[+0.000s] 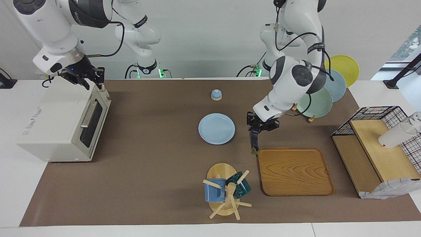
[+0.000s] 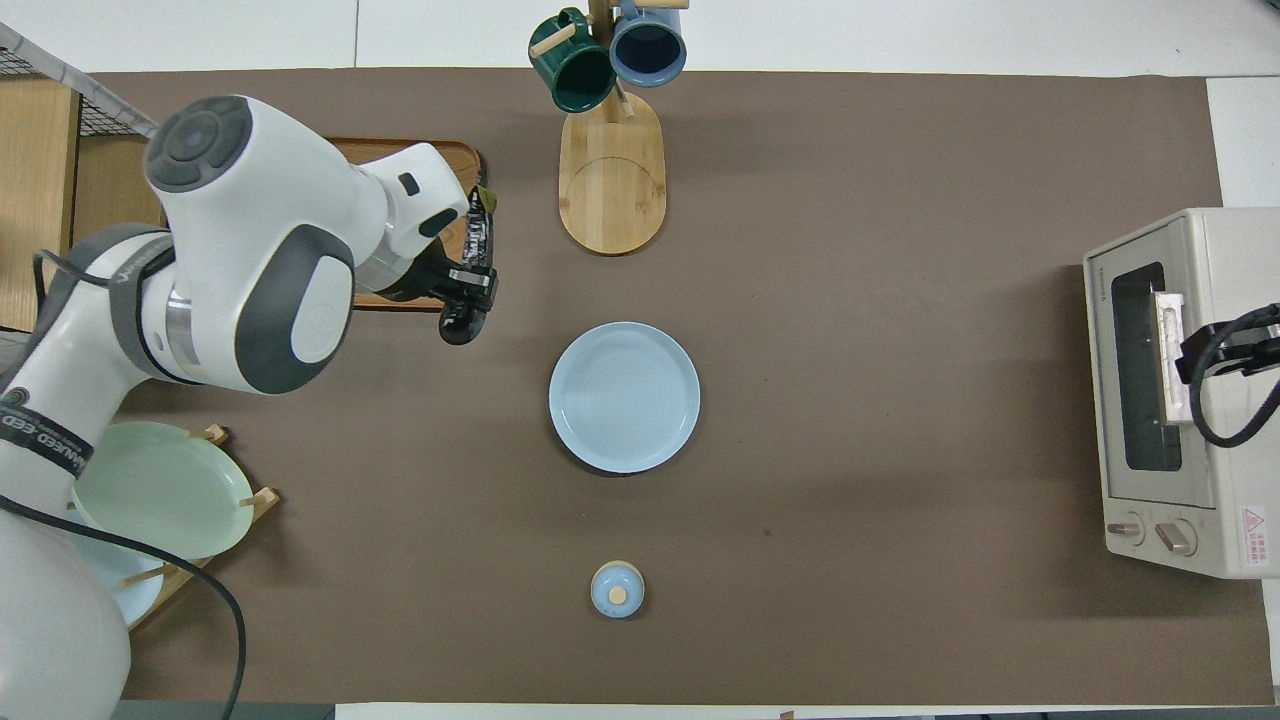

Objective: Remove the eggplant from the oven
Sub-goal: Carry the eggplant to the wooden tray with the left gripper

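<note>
Left gripper point(image 1: 256, 131): raised over the tabletop point(image 1: 158, 138), just at the edge of the wooden tray point(image 1: 294, 171) that faces the right arm's end. Fingers pinching the eggplant point(image 1: 254, 142) around its middle; eggplant approx. level, stem tip pointing away from the robots, tip close to the tray's corner nearer the robots. Contact btwn tip and tray: none. In the overhead view the eggplant point(image 2: 480, 240) shows alongside the tray's edge.

Right gripper point(image 1: 93, 78): up over the top front edge of the oven point(image 1: 52, 121), w/ fingers spread. Nothing held.

Oven: at the right arm's end of the tabletop, door shut, bar handle visible on the dark glass.

Other items:
- Light-blue plate point(image 1: 216, 128): flat on the tabletop, mid-table, btwn oven and tray.
- Small blue knob-topped lid point(image 1: 216, 94): nearer the robots than the plate.
- Mug rack point(image 1: 225, 191) w/ two mugs: farther from the robots than the plate.
- Plate stand w/ three plates point(image 1: 325, 89): toward the left arm's end.
</note>
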`<move>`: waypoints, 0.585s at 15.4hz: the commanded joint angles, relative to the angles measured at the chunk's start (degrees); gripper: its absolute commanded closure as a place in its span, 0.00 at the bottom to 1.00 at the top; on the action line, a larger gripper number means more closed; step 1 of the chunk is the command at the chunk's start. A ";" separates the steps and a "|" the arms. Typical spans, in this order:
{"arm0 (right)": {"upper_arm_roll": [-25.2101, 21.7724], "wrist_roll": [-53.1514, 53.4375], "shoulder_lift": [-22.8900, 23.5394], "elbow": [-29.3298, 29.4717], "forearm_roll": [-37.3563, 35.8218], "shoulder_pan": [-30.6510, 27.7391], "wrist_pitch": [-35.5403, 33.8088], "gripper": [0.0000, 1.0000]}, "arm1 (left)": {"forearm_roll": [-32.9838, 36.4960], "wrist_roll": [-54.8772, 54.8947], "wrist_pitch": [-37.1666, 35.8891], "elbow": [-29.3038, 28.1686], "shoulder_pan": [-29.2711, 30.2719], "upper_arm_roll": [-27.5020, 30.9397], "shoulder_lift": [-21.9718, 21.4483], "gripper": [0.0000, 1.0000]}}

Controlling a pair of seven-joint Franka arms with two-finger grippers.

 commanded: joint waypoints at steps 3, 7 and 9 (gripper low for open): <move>0.49 0.78 0.96 1.64 0.37 -0.51 -1.09 0.00 | -1.03 -1.80 0.30 5.21 6.97 -0.05 6.18 1.00; 0.06 0.96 0.70 1.55 0.55 0.37 -1.53 0.00 | -0.94 -1.89 0.46 12.42 7.59 4.43 13.83 1.00; -3.35 2.35 0.96 1.55 0.55 4.04 -1.36 0.00 | 0.89 -1.98 0.82 14.79 7.77 6.01 16.73 1.00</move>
